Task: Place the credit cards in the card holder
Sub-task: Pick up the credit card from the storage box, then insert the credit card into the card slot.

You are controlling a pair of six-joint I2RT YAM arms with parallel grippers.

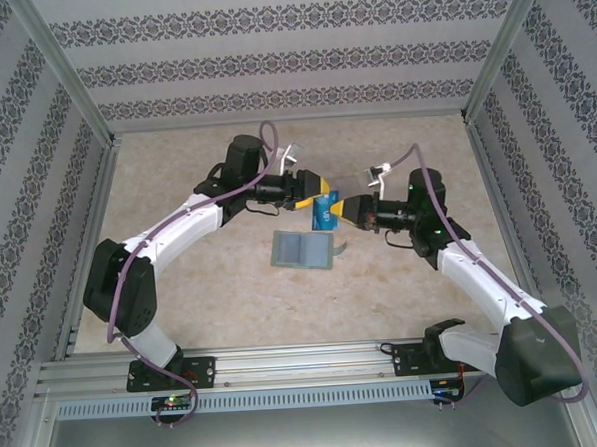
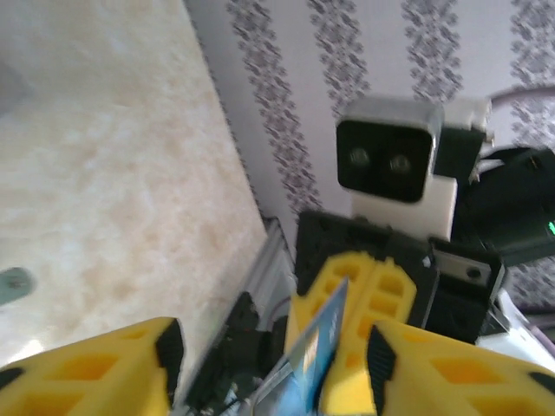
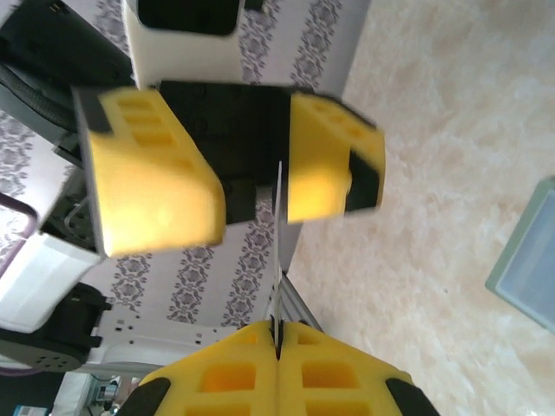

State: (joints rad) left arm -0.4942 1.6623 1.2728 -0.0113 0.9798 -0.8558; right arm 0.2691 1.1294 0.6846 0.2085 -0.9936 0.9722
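Top view: card holder (image 1: 302, 250) lies open and flat on the bench (image 1: 197, 189). Just beyond it, left gripper (image 1: 318, 194) and right gripper (image 1: 342, 213) meet tip to tip, blue card (image 1: 325, 216) between them.

Left wrist: left gripper (image 2: 270, 338) jaws parted wide, gripping nothing. Blue card (image 2: 314, 351) stands between them, pinched by the right gripper (image 2: 351, 277).

Right wrist: right gripper (image 3: 277, 334) jaws clamped on the blue card (image 3: 279, 260), seen edge-on. Left gripper (image 3: 256, 195) jaws apart either side of it. Card holder (image 3: 529, 260) well apart from the card, on the bench.

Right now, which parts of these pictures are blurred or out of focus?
Top view: evenly lit, fairly sharp, no glare. Left wrist view: the near yellow fingers and the blue card are soft. Right wrist view: the left tool opposite is blurred.
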